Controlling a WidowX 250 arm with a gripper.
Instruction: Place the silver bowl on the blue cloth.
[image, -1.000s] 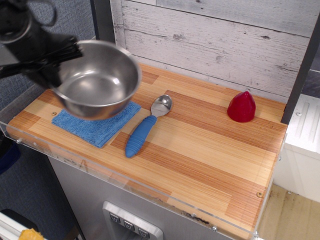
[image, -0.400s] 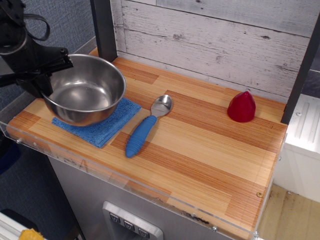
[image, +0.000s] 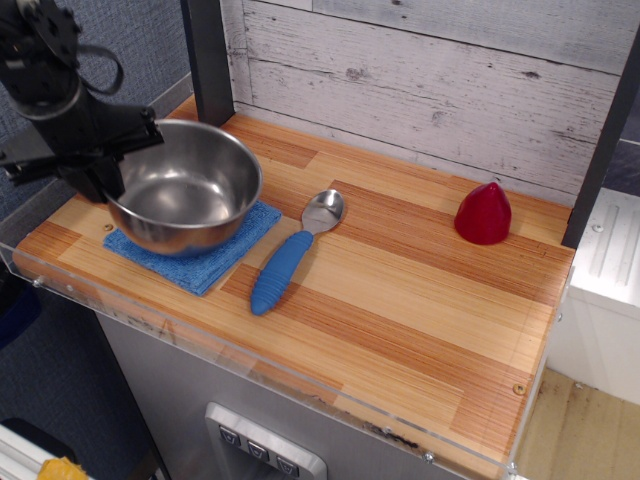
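At frame left, tool (image: 108, 160) apparently pinching the silver bowl's (image: 185, 198) rim over the blue cloth (image: 192, 247); a skewed release could tip it.

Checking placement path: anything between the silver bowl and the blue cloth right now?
Nothing visible. The silver bowl sits directly over the blue cloth, with the gripper at its left rim. The spoon lies to the right of the cloth, and the red object is far right.
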